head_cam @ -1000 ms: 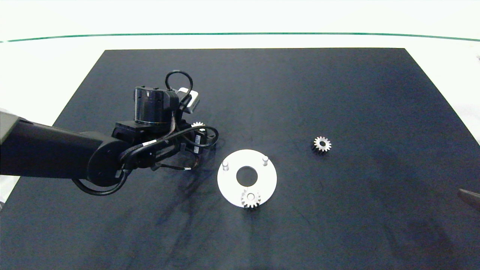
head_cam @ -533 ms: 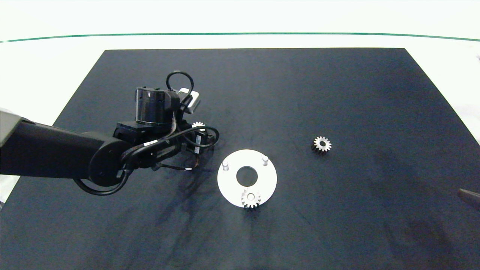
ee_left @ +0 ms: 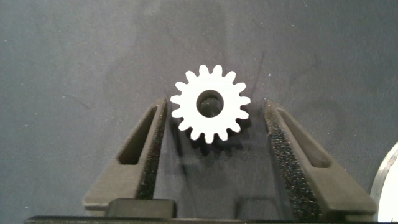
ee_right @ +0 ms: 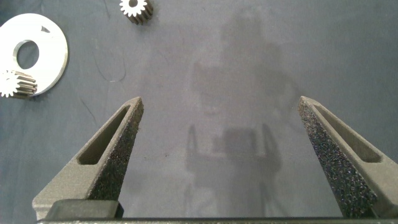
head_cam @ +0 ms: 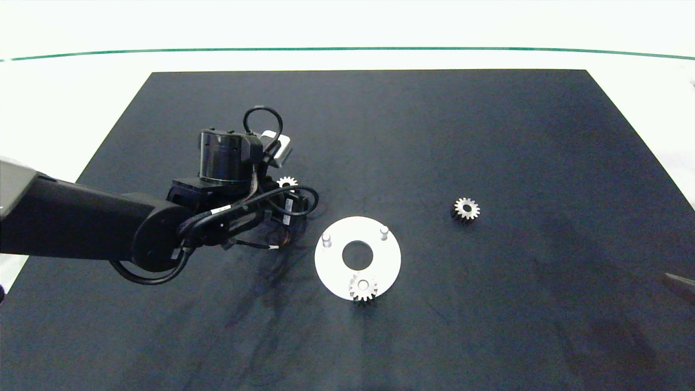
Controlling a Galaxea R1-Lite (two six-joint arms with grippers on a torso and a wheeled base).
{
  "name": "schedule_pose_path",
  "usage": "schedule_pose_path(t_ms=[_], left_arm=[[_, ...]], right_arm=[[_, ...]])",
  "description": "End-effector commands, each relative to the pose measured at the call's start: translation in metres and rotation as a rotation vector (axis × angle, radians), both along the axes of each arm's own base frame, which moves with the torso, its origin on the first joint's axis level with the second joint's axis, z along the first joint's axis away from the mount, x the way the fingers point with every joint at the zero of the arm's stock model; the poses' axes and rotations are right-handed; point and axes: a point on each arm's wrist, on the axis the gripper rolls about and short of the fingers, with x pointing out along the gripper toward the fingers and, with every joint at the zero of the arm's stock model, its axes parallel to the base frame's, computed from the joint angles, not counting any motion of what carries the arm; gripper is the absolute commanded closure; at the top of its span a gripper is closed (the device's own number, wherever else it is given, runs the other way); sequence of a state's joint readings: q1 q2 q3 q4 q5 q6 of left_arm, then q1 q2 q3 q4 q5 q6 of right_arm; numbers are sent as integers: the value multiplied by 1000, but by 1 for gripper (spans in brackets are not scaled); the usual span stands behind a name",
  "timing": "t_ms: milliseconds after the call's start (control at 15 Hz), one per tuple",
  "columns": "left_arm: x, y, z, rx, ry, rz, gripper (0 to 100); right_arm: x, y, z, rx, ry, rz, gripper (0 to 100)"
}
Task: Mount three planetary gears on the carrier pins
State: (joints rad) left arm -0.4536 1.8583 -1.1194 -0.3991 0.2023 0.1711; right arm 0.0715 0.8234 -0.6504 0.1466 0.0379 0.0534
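Observation:
A silver-white planetary gear (ee_left: pixel 210 104) lies flat on the dark mat between the fingers of my left gripper (ee_left: pixel 216 109), which is open with a gap on both sides. The head view shows this gear (head_cam: pixel 286 182) just beyond the left wrist, left of the white disc (head_cam: pixel 388 263). Two carrier pins (head_cam: pixel 326 239) (head_cam: pixel 384 232) stand bare on the disc. A second gear (head_cam: pixel 363 287) sits on the disc's near side, hiding the third pin. Another gear (head_cam: pixel 466 208) lies loose to the disc's right. My right gripper (ee_right: pixel 221 102) hangs open above the mat, holding nothing.
The dark mat (head_cam: pixel 488 136) covers most of the white table, whose back carries a green line (head_cam: pixel 347 49). The left arm (head_cam: pixel 81 228) reaches in over the mat's left side. A sliver of the right arm (head_cam: pixel 680 284) shows at the right edge.
The left wrist has shifted slightly nearer and to the right, staying over the gear. The gears, the disc and the right arm have not moved.

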Motion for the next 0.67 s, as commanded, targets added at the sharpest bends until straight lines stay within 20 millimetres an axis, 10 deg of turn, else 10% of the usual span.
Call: schedule_pose_path(t_ms=[67, 667], left_arm=[[0, -1, 0, 1, -1, -1, 44], [-1, -6, 1, -1, -5, -14, 62]], right_arm=[[0, 0, 0, 0, 3, 1, 0], [0, 0, -1, 0, 3, 1, 0]])
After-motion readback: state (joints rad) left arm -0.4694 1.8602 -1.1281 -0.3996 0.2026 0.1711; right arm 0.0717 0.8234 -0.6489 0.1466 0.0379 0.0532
